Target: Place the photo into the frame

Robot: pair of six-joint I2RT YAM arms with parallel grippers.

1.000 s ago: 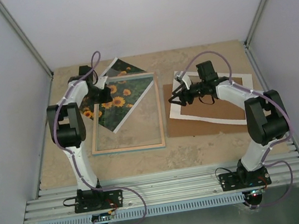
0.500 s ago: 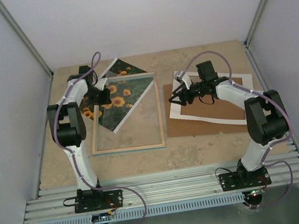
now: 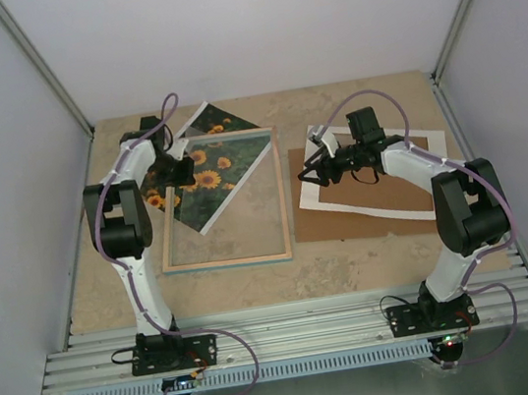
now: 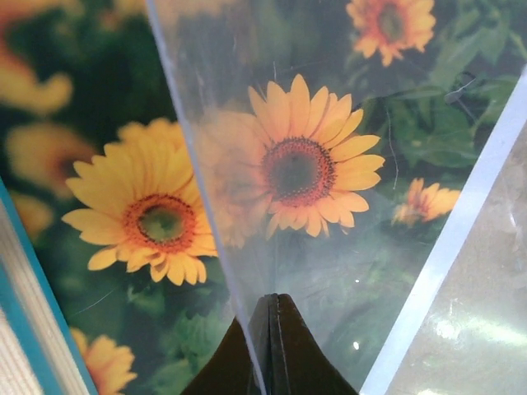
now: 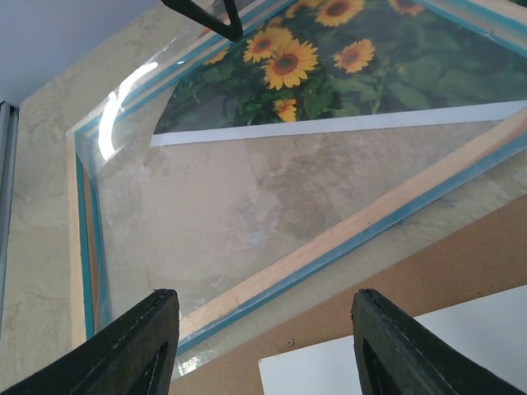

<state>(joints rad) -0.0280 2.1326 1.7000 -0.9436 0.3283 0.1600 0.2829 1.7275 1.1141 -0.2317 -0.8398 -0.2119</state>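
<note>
The photo (image 3: 204,182) of sunflowers lies slantwise across the upper left of the frame (image 3: 229,260), one corner sticking out past the frame's far edge. My left gripper (image 3: 180,170) is shut, its tips down on the photo (image 4: 296,164). The edge of a clear sheet runs straight to the left gripper (image 4: 272,300); I cannot tell if it is pinched. The frame lies with its wood back up, turquoise showing along its edge (image 5: 362,222). My right gripper (image 3: 309,176) hangs open and empty just right of the frame, over the brown board's left edge.
A brown backing board (image 3: 347,220) lies right of the frame with a white mat (image 3: 425,146) on top of it. Grey walls close in the beige table on the left, far and right sides. Metal rails run along the near edge.
The left gripper has shifted very slightly toward the near edge. The right arm has stayed in place.
</note>
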